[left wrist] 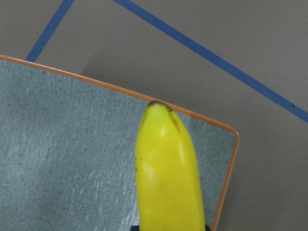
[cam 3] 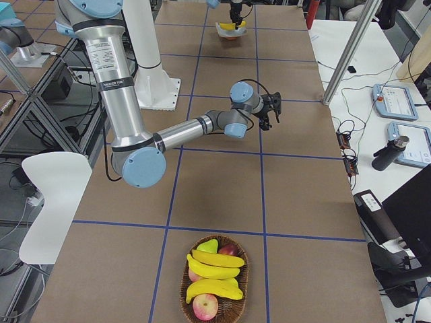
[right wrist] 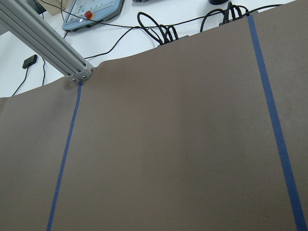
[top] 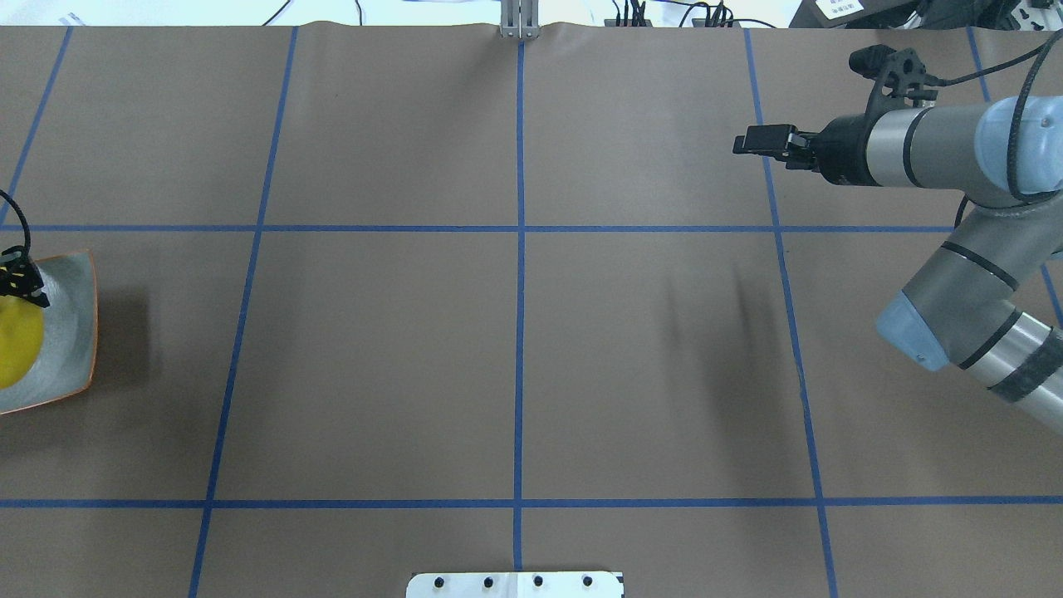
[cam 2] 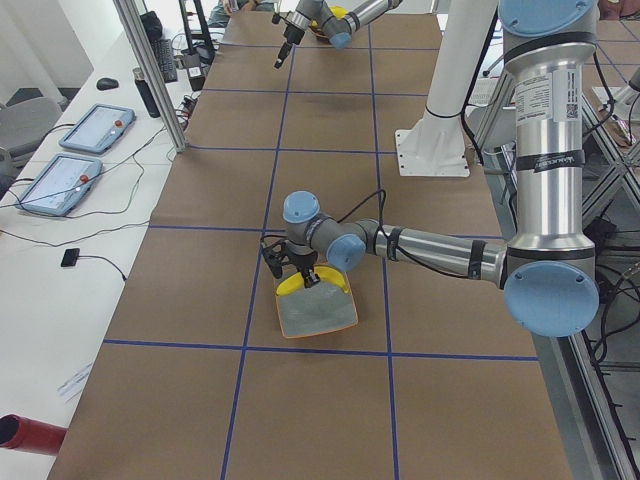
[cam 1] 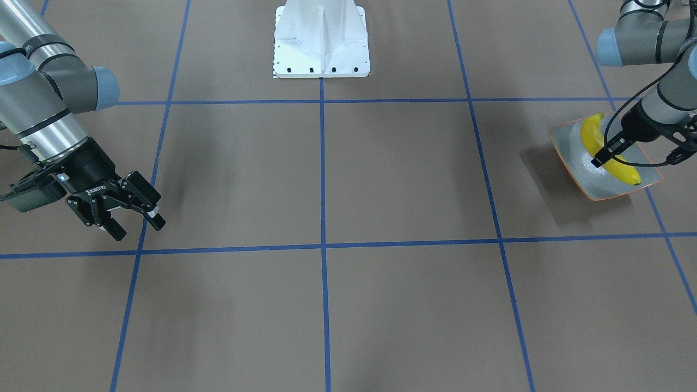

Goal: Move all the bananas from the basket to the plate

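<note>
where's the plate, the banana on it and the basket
plate [cam 1: 569,144], front-facing view, bare grey surface
banana [cam 1: 589,134], front-facing view, yellow upper half
basket [cam 3: 244,272], exterior right view, woven right rim

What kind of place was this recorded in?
Most likely a robotics lab workcell. Two robot arms share a white pedestal. The table is covered in brown paper gridded with blue tape. Control tablets sit on a side bench.
</note>
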